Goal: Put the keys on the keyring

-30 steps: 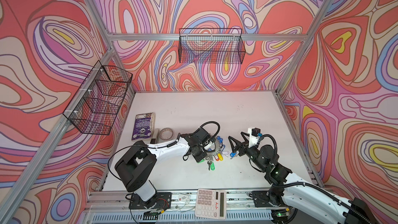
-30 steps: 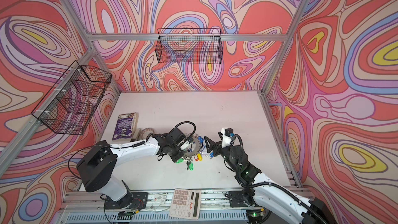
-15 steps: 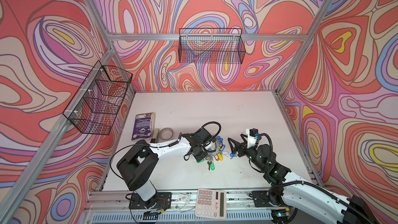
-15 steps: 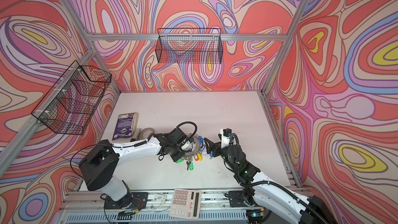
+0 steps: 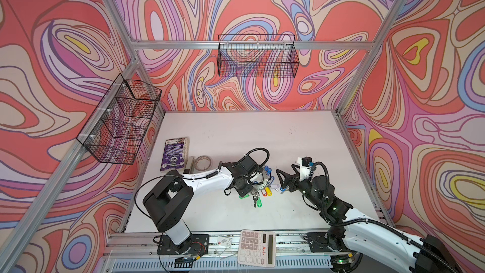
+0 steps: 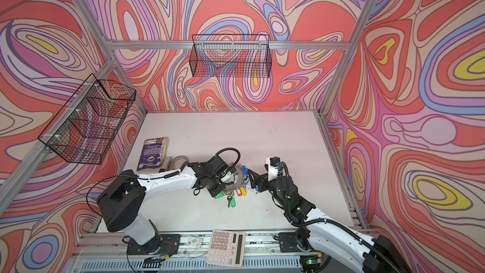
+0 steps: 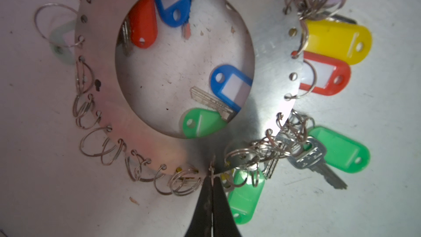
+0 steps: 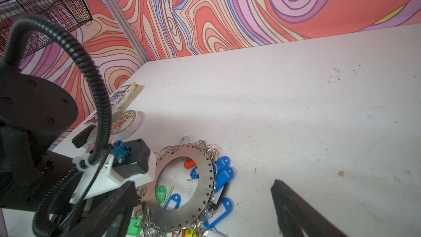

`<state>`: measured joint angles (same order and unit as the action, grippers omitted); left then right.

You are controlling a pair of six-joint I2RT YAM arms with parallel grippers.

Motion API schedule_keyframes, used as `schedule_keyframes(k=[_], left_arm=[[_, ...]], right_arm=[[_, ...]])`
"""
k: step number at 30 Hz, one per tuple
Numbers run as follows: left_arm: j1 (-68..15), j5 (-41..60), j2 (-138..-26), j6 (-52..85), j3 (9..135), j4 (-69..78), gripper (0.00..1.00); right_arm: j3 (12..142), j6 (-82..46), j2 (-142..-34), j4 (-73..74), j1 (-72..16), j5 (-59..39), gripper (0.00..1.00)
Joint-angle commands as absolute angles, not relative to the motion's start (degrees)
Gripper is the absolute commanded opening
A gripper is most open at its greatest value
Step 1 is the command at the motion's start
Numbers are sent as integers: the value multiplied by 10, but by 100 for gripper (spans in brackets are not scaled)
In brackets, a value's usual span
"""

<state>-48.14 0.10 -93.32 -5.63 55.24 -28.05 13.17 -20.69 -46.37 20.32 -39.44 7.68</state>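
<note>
Left wrist view: left hand [image 7: 212,180] tight on a keyring [image 7: 268,69] split ring [image 7: 211,167] amid keys [image 7: 316,156] (right wrist view: right hand [image 5: 280,181] agape, tape roll [image 5: 203,162] beyond)

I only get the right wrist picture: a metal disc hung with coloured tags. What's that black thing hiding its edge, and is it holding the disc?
Observer: That belongs to the other arm, whose left gripper is at the disc. The left wrist view shows it pinched shut on a small split ring at the keyring's rim.
Visitor: And the arm my camera rides on?
Observer: In both top views the right gripper stands open just right of the keyring.
Visitor: Any keys outside the disc?
Observer: In the left wrist view a silver key lies beside a green tag, outside the rim.
</note>
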Motion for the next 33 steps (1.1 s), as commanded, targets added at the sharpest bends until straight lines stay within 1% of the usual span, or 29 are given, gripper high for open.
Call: schedule_keyframes(k=[1, 4, 8, 11, 14, 16, 19, 24, 28, 31, 33], left_arm=[[-491, -27, -871, -33, 550, -278, 0], [-498, -48, -816, -22, 525, -238, 0], [-504, -76, -751, -13, 496, -176, 0], [-505, -97, -711, -15, 470, -109, 0], [-506, -109, -681, -16, 440, -36, 0], [-506, -106, -668, -17, 421, 19, 0], [-506, -95, -654, -17, 391, 114, 0], [-505, -48, -654, -17, 352, 290, 0], [-502, 11, -670, -8, 359, 355, 0], [-468, 90, -677, 34, 363, 385, 0], [-434, 166, -681, 71, 367, 398, 0]], right_arm=[[159, -200, -481, 224, -393, 70, 98], [183, -196, -511, 227, -392, 71, 98], [241, -199, -577, 210, -383, 48, 98], [275, -217, -615, 204, -354, -5, 98], [316, -244, -654, 188, -307, -72, 96], [327, -258, -662, 196, -286, -114, 95], [342, -256, -664, 202, -277, -150, 96], [362, -248, -662, 190, -276, -190, 96], [353, -256, -642, 217, -262, -246, 95], [316, -299, -630, 291, -218, -300, 95], [297, -319, -627, 340, -202, -343, 95]])
